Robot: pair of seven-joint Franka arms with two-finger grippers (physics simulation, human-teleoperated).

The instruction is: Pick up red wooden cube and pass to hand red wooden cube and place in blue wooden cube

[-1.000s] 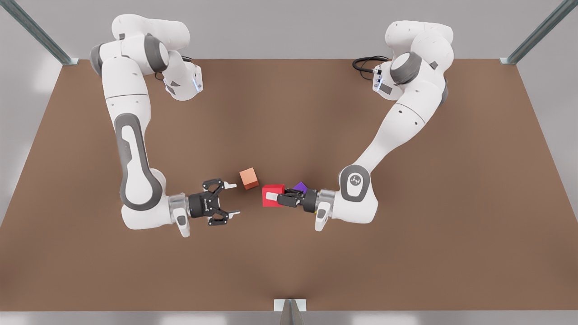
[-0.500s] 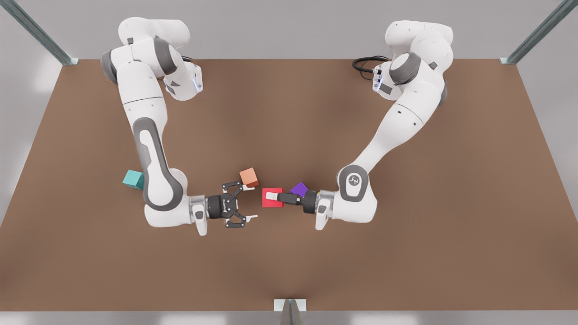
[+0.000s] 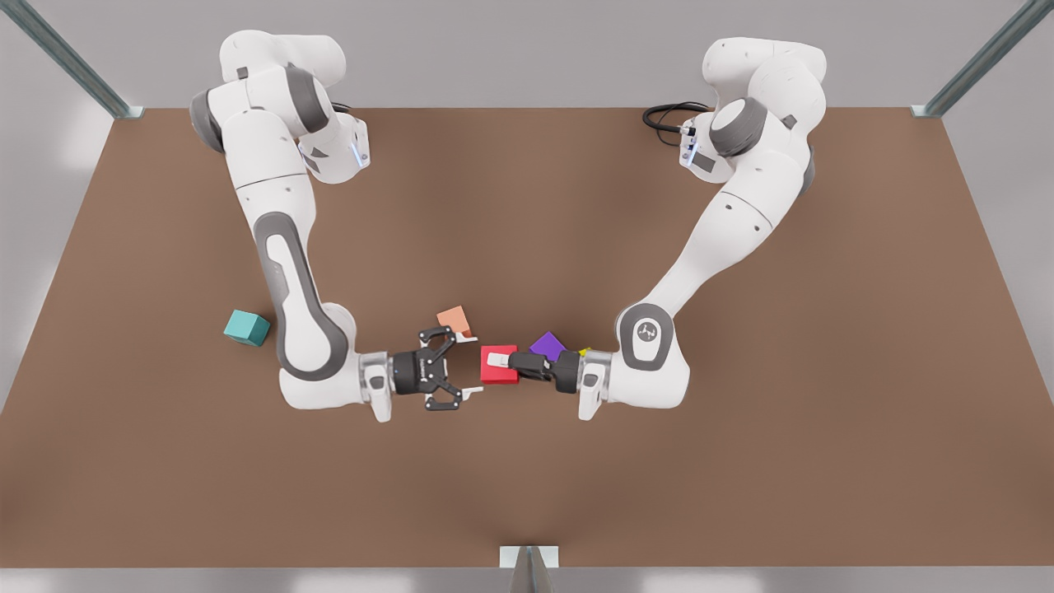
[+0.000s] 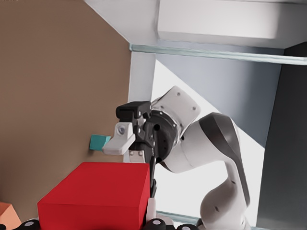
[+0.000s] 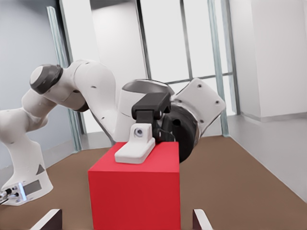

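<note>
The left gripper [image 3: 497, 360] is clamped on the small bright red wooden cube [image 3: 499, 371] above the brown table [image 3: 527, 494]. At its nine o'clock, the right gripper [image 3: 466, 366] gapes beside it. The teal wooden cube [image 3: 246, 328] sits farther at nine.

Red wooden cube [image 3: 497, 367] bright red; blue wooden cube [image 3: 246, 328] teal; table [image 3: 527, 478] brown.
</note>
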